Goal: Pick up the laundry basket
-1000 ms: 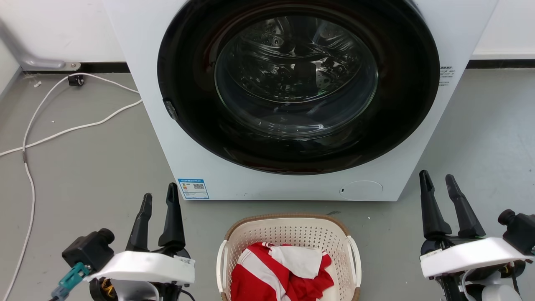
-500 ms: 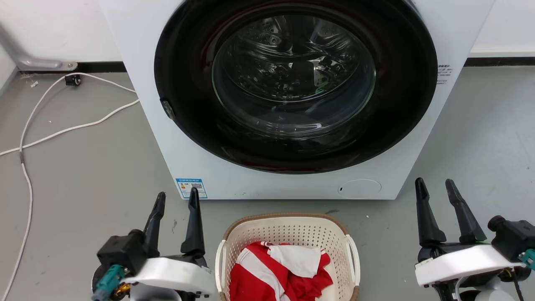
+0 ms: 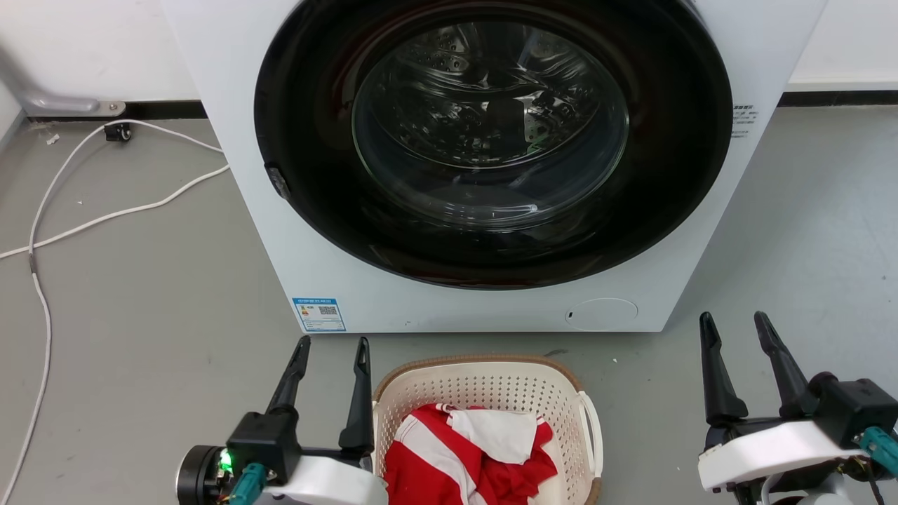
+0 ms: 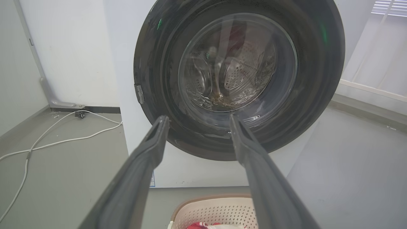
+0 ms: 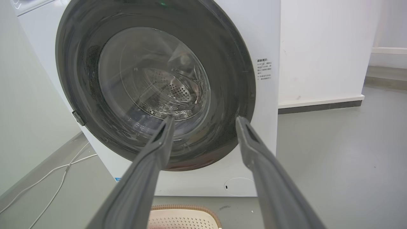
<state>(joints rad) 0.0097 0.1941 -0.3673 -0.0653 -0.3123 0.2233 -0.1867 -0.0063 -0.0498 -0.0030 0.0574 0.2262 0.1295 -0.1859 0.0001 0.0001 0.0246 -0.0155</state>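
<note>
The laundry basket [image 3: 491, 386] sits at bottom centre, before the washing machine [image 3: 421, 308]. The left gripper [image 3: 333, 344], jaws spread, stands just beside its left edge; the right gripper [image 3: 732, 319], also spread, is well apart.

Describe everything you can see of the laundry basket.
The laundry basket is cream-white perforated plastic, rounded-rectangular, with a brown woven-look rim and a white handle on its right side. It stands upright on the grey floor before the washer, its near end cut off by the head view's bottom edge. A crumpled red-and-white cloth lies in it. The left gripper, open, stands close beside its left side; contact cannot be told.
</note>
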